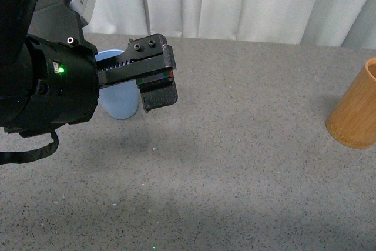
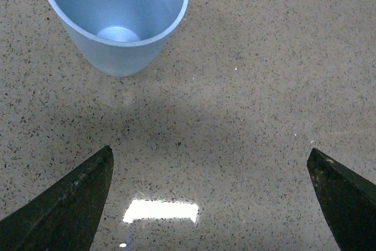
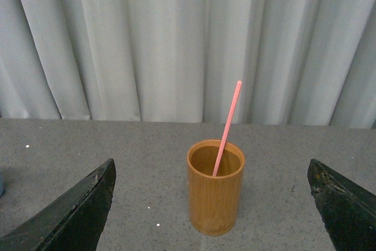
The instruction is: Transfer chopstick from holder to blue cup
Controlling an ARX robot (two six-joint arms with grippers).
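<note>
The left gripper (image 2: 210,150) is seen with its dark fingers (image 2: 70,204) spread wide, and nothing is held between them. The pale blue plastic cup (image 2: 117,19) stands upright and empty beyond the fingertips, nearer one finger's line than the other's. The right gripper (image 3: 211,162) is likewise spread wide, with nothing gripped. The thin pink chopstick (image 3: 227,127) is found leaning in the cylindrical bamboo holder (image 3: 215,198), which stands ahead of the right fingers, centred between them, on the grey speckled tabletop (image 1: 247,163).

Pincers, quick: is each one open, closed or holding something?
Left pincer: open, holding nothing.
Right pincer: open, holding nothing.
</note>
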